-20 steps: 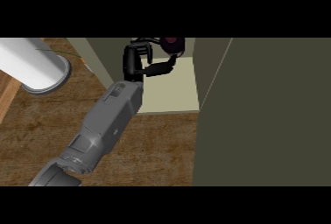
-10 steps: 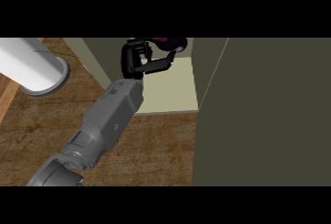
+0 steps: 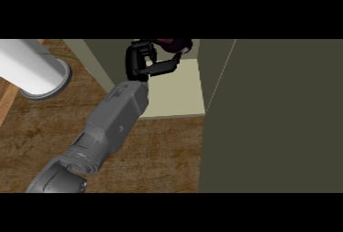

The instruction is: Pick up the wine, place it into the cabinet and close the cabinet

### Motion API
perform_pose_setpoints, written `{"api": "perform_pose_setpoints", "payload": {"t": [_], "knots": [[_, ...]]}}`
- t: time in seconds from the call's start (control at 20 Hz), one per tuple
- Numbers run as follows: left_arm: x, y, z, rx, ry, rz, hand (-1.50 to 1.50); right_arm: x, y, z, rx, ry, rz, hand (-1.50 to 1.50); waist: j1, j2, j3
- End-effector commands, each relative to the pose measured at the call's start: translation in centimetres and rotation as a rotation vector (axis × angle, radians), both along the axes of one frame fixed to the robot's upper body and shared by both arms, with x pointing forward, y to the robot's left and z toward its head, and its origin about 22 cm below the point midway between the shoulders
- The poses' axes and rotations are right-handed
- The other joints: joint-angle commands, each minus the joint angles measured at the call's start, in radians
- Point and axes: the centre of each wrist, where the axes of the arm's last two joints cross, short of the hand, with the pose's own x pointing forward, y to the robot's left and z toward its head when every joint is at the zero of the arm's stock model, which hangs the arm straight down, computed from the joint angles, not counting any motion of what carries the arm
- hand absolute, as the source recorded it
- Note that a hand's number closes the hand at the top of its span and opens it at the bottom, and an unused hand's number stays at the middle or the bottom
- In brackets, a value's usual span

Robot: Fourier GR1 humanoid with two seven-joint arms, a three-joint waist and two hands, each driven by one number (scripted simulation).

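The wine (image 3: 175, 45) is a dark red bottle at the top of the head view, inside the open cabinet, above its pale shelf floor (image 3: 178, 93). My left hand (image 3: 139, 59) reaches in from the lower left on a grey forearm. Its fingers and thumb are curled against the bottle's left side, so it is shut on the wine. Most of the bottle is cut off by the view's top edge. The cabinet door (image 3: 275, 118) stands open as a wide dark olive panel filling the right side. My right hand does not show.
A white cylinder with a grey rim (image 3: 33, 68) lies at the left on the brown wooden counter (image 3: 161, 154). The cabinet's left wall (image 3: 100, 59) runs close beside my wrist.
My left hand and the wine have crept slightly up the view, deeper into the cabinet. The door has not moved.
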Motion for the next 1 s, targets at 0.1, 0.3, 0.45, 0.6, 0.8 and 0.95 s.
{"api": "perform_pose_setpoints", "payload": {"t": [0.1, 0.3, 0.45, 0.6, 0.8, 0.95], "knots": [[0.0, 1.2, -0.8, 0.059, 0.031, 0.064, -1.5, -0.5, 0.3, 0.7, 0.009, -0.026, 0.019, -1.5, 0.001, 0.01, -0.005], [-0.9, 3.3, -3.1, 0.097, 0.056, 0.05, -1.5, -1.6, -1.1, 0.3, -0.007, -0.036, 0.009, -1.5, -0.007, 0.01, -0.004], [-0.8, 1.7, -2.6, 0.116, 0.073, 0.076, -1.5, -2.2, -0.6, 0.2, 0.008, -0.026, 0.022, -1.5, -0.013, 0.01, -0.004], [-1.3, 2.9, -3.8, 0.161, 0.071, 0.079, -1.5, -1.4, 0.4, 0.5, 0.032, -0.03, 0.005, -1.5, -0.005, 0.011, -0.005], [-1.4, 2.1, -3.7, 0.187, 0.056, 0.092, -1.5, -1.5, -0.1, 0.6, -0.004, -0.043, 0.019, -1.5, -0.017, 0.014, -0.005], [-2.1, 2.7, -5.1, 0.176, 0.079, 0.12, -1.5, -1.6, 0.3, 0.9, 0.002, -0.027, 0.041, -1.5, -0.019, 0.016, -0.006]]}}
